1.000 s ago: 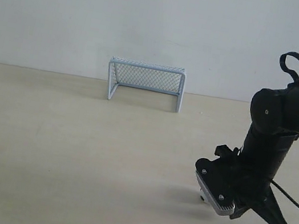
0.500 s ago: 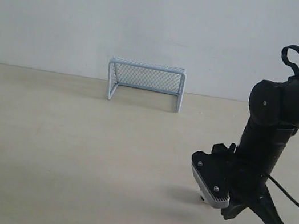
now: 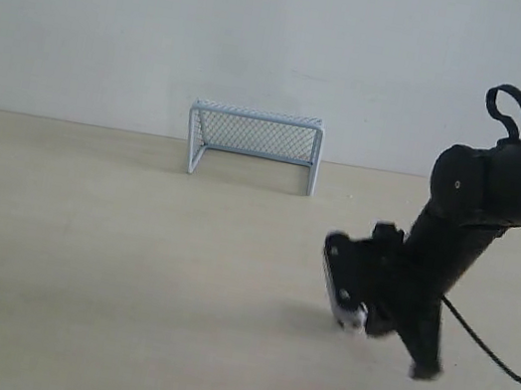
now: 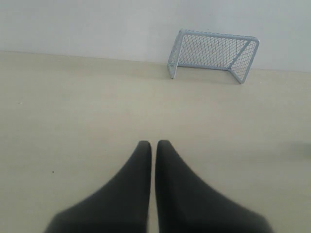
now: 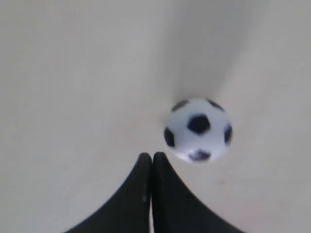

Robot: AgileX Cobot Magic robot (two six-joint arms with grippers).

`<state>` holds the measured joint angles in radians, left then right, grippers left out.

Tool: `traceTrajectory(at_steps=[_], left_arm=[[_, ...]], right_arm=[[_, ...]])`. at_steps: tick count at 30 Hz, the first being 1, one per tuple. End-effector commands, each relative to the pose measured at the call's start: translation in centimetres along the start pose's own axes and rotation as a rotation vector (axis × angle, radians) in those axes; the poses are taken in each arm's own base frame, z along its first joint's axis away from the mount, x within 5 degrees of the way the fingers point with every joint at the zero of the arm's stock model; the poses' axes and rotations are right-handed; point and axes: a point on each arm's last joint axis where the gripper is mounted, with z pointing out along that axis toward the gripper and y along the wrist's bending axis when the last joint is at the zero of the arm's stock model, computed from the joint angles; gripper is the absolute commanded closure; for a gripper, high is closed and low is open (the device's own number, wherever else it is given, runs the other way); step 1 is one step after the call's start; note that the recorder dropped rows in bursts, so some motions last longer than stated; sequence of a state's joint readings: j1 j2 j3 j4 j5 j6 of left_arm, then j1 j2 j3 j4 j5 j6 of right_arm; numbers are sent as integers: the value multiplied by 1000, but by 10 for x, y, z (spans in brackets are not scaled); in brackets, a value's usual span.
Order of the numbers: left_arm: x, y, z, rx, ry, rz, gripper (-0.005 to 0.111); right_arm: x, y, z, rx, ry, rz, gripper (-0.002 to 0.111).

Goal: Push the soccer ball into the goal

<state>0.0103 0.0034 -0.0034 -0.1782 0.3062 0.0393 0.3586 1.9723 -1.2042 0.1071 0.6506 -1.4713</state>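
The soccer ball (image 5: 198,129), white with black patches, lies on the pale table just past my right gripper's (image 5: 151,156) fingertips and a little to one side of them. The jaws are pressed together and hold nothing. In the exterior view the right gripper (image 3: 422,368) hangs low at the right of the table, and the arm hides the ball. The goal (image 3: 254,145) stands far back against the wall, its mouth facing the table; it also shows as the goal (image 4: 213,54) in the left wrist view. My left gripper (image 4: 151,144) is shut and empty, well short of the goal.
The beige table (image 3: 108,259) runs back to a white wall (image 3: 268,35). A black cable (image 3: 494,358) loops out from the right arm. The left arm is outside the exterior view.
The right arm has swung left across the table, its wrist rising and turning, and it now shows motion blur. The goal has not moved.
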Motion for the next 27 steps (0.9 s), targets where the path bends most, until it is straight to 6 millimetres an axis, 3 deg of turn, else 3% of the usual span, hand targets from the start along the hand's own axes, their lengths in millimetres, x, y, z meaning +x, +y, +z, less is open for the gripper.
traceTrajectory(at_steps=[1,7,13,19,27], left_arm=[[1,0,0,-4,-3,9,102],[1,0,0,-4,-3,9,102],[1,0,0,-4,-3,9,102],[1,0,0,-4,-3,9,102],[1,0,0,-4,-3,9,102]], right_arm=[[-5,-44,-19,471,-193,564,108],[-6,-45,-51,529,-202,524,108],[-6,-39,-59,473,-180,537,108],[-5,-29,-63,365,-187,790,108],[-4,-14,-86,264,-151,938,108]])
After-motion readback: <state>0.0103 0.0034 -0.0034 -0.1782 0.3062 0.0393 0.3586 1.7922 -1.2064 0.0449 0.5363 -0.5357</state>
